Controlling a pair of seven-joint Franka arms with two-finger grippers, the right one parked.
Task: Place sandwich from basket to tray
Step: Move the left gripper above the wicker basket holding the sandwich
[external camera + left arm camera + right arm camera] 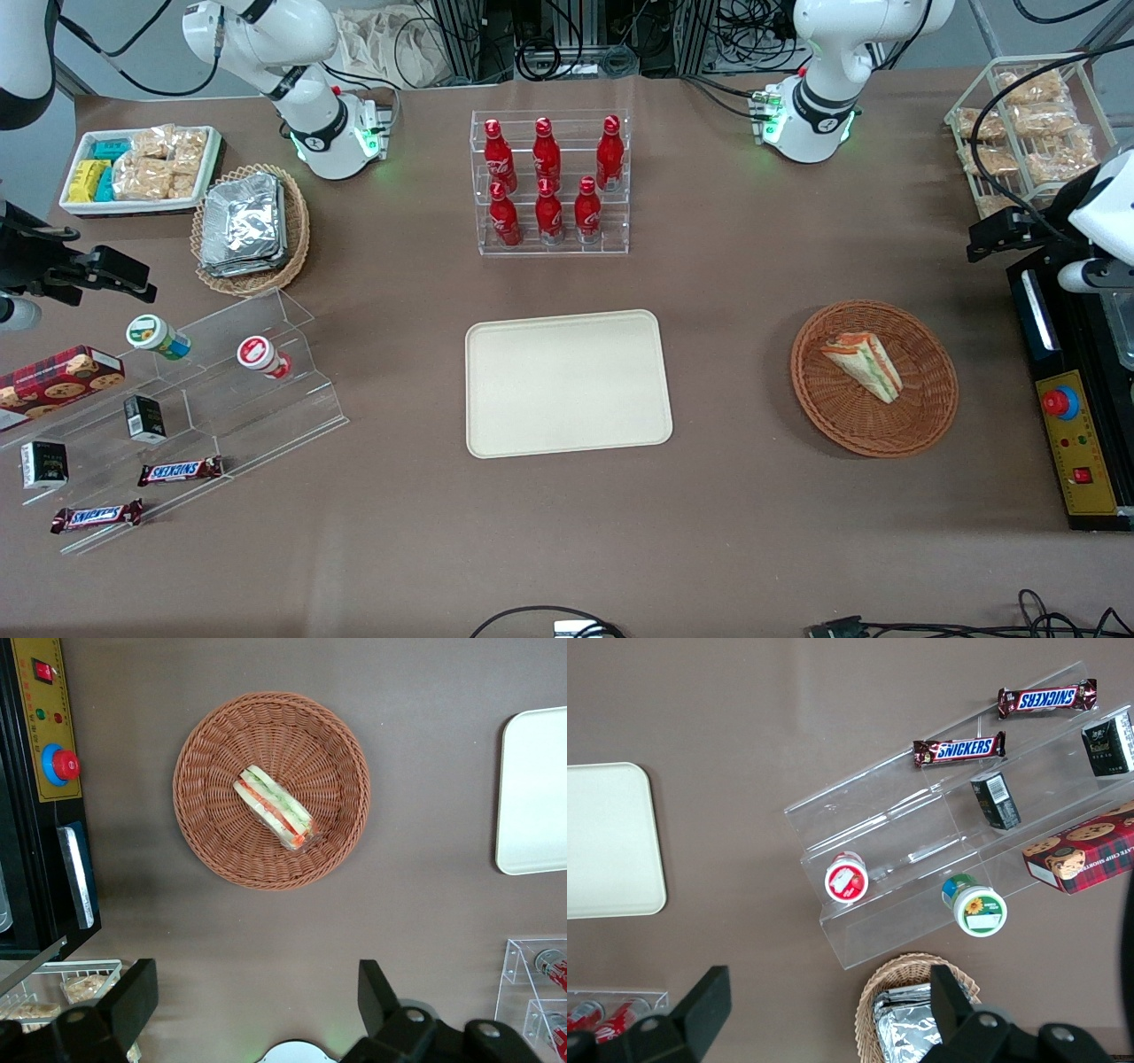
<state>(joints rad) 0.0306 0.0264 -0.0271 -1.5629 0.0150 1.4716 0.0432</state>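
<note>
The sandwich [864,365], a wrapped wedge with orange and green filling, lies in the round reddish-brown basket [930,416] toward the working arm's end of the table. The cream tray [567,383] lies bare at the table's middle. My left gripper [1005,235] hangs high over the table's working-arm end, farther from the front camera than the basket. In the left wrist view the gripper [257,992] is open and empty, with the sandwich [275,806] and basket [213,842] well clear of its fingers, and the tray's edge [536,788] showing.
A black control box with a red button [1076,425] stands beside the basket at the table's end. A wire rack of snack packs [1028,133] and a clear rack of red bottles [549,182] stand farther back. A tan basket of foil packs [251,229] sits toward the parked arm's end.
</note>
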